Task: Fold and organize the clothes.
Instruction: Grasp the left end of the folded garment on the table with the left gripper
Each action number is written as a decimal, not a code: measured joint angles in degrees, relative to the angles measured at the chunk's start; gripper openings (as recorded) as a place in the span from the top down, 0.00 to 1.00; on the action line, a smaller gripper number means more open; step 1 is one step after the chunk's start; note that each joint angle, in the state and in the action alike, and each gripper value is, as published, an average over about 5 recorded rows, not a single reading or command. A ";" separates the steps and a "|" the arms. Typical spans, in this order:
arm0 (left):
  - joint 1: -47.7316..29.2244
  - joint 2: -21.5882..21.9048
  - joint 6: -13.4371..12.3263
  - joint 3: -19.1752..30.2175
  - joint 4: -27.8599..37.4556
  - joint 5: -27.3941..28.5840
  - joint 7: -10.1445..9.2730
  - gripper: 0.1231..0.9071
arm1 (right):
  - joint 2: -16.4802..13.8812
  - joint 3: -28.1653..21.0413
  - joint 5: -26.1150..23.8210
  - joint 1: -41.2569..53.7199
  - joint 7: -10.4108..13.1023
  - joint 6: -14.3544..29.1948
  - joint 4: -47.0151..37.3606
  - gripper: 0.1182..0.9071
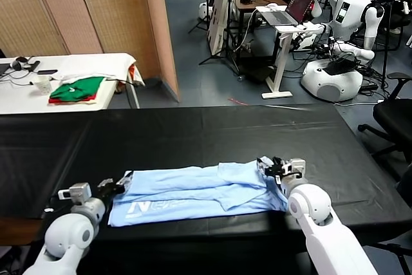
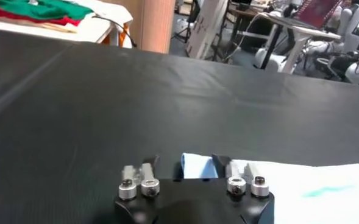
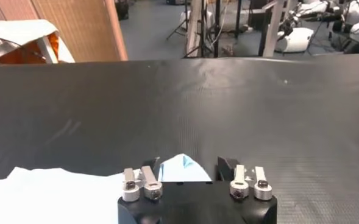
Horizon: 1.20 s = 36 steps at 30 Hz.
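Note:
The clothes are one pale blue T-shirt (image 1: 193, 191), folded into a long strip near the front edge of the black table (image 1: 193, 133), with a white print at its left end. My left gripper (image 1: 117, 187) is at the strip's left end. In the left wrist view its fingers stand apart either side of a raised blue corner (image 2: 199, 165), at the left gripper (image 2: 188, 164). My right gripper (image 1: 273, 167) is at the strip's right end. In the right wrist view a peak of cloth (image 3: 180, 169) rises between the parted fingers of the right gripper (image 3: 191, 165).
Folded green-and-red garments (image 1: 76, 89) lie on a white side table at the back left. Beyond the black table stand a wooden partition, a laptop stand (image 1: 283, 30) and other robots. An office chair (image 1: 393, 117) is off the right edge.

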 joint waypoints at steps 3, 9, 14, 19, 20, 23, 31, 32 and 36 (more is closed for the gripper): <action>0.10 -0.08 -0.02 0.12 0.06 0.24 0.06 0.91 | 0.51 0.00 -0.56 -0.29 0.31 0.88 -0.07 0.87; 0.09 -0.21 -1.81 0.31 0.18 3.47 0.09 0.97 | 1.90 0.28 -2.42 -1.63 3.57 3.99 0.80 0.95; -0.54 -0.42 -3.49 0.34 0.73 6.76 -0.04 0.97 | 2.84 0.82 -1.89 -2.79 4.51 4.71 1.89 0.95; -0.44 -0.57 -3.72 0.32 0.12 7.26 0.57 0.95 | 2.75 1.90 -0.20 -3.73 2.57 3.26 3.38 0.78; -0.32 -0.60 -3.80 0.25 -0.14 7.32 0.75 0.91 | 2.62 2.24 -0.17 -4.00 2.07 3.18 3.77 0.69; 0.22 -0.59 -4.28 -0.16 -1.09 7.40 1.11 0.73 | 1.99 3.40 -0.08 -4.90 0.90 3.28 5.23 0.48; 2.59 -0.32 -5.22 -2.81 -3.91 6.44 1.51 0.11 | 0.06 6.96 1.03 -8.11 0.06 3.53 10.78 0.02; 3.06 -0.52 -5.14 -3.30 -4.32 5.77 1.53 0.07 | -0.08 7.40 1.05 -8.62 -0.06 3.58 11.51 0.01; 5.51 -2.11 -5.00 -5.29 -6.18 4.49 1.46 0.00 | -0.61 8.88 1.09 -10.74 -1.07 3.97 13.88 0.00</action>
